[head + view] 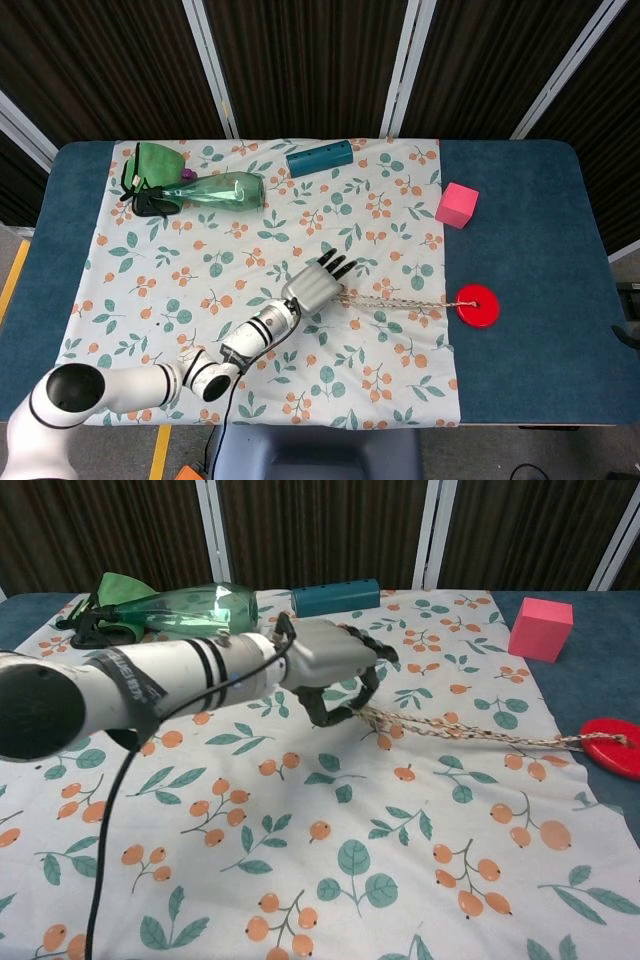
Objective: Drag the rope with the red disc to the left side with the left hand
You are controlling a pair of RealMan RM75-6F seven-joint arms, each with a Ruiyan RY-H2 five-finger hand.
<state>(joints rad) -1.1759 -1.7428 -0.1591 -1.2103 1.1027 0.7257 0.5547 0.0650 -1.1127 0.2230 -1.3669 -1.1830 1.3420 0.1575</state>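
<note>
A braided rope [395,301] [460,730] runs across the floral cloth to a red disc [477,305] [612,745] on the blue table at the right. My left hand [314,282] [333,666] holds the rope's left end, fingers curled around it, near the cloth's middle. The rope is stretched fairly straight between the hand and the disc. My right hand's fingertips just show at the head view's right edge.
A green plastic bottle [220,189] [190,610] and black and green items [150,180] lie at the back left. A teal box [319,157] [335,596] sits at the back centre, a pink cube [457,204] [540,627] at the right on the blue table [540,250].
</note>
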